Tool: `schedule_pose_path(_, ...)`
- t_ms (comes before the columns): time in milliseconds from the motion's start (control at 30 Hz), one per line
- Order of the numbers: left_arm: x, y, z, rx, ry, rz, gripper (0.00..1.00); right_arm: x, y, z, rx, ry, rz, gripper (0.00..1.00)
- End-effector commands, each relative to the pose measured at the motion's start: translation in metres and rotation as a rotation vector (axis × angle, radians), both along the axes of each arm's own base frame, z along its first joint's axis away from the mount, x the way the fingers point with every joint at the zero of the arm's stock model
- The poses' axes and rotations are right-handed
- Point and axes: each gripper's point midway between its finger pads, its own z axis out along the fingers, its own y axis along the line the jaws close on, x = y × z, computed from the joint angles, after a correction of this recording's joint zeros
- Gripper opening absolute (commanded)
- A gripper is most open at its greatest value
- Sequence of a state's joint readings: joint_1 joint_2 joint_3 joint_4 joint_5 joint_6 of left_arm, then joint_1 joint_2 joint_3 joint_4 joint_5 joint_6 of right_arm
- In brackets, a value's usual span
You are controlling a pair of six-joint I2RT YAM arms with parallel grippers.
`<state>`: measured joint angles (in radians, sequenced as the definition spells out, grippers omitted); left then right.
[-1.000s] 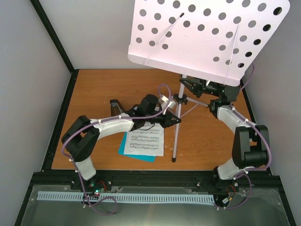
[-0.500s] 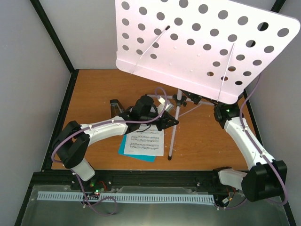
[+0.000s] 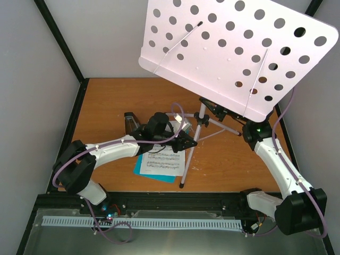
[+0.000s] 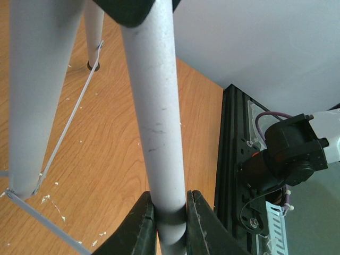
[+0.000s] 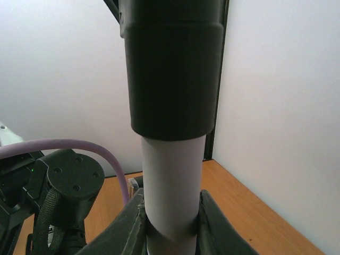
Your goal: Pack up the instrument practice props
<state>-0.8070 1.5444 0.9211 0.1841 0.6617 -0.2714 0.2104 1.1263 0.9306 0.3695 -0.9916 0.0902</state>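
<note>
The stand (image 3: 202, 110) is tilted over the middle of the table (image 3: 106, 101). Its wide perforated desk (image 3: 234, 53) hangs high above the far right, and one leg (image 3: 187, 162) reaches toward the near edge. Whether that foot touches the wood I cannot tell.

It looks stiff and fairly light but top-heavy. The broad desk would act as a lever and twist any grip low on the tubes. The tubes are smooth painted metal and likely to slip, and the thin braces between the legs look too weak to pull on.

The best holds are the tubes themselves, and both are taken. The left gripper (image 4: 170, 218) is pinched nearly closed round a leg tube. The right gripper (image 5: 171, 223) is clamped just as narrowly round the pole, right under its black collar (image 5: 170, 69), which should stop it sliding upward.

The sheet music (image 3: 162, 159) lies on the folder (image 3: 139, 167) under the left arm. The metronome (image 3: 129, 121) stands just behind them.
</note>
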Motion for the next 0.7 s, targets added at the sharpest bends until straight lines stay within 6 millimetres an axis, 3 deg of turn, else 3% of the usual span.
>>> schedule_pose_path(0, 0.000, -0.001, 0.142, -0.357, -0.429, -0.037, 0.00, 0.001, 0.000, -0.015, 0.012, 0.126, -0.028, 0.03)
schedule_pose_path(367, 0.001, -0.002, 0.150, -0.367, -0.417, -0.030, 0.00, 0.011, -0.002, -0.056, -0.033, 0.191, -0.098, 0.03)
schedule_pose_path(567, 0.010, 0.000, 0.139, -0.324, -0.392, 0.022, 0.00, 0.020, -0.007, -0.067, -0.010, 0.222, -0.153, 0.04)
schedule_pose_path(667, 0.016, 0.001, 0.129, -0.293, -0.371, 0.058, 0.00, 0.021, -0.010, -0.067, 0.016, 0.228, -0.181, 0.20)
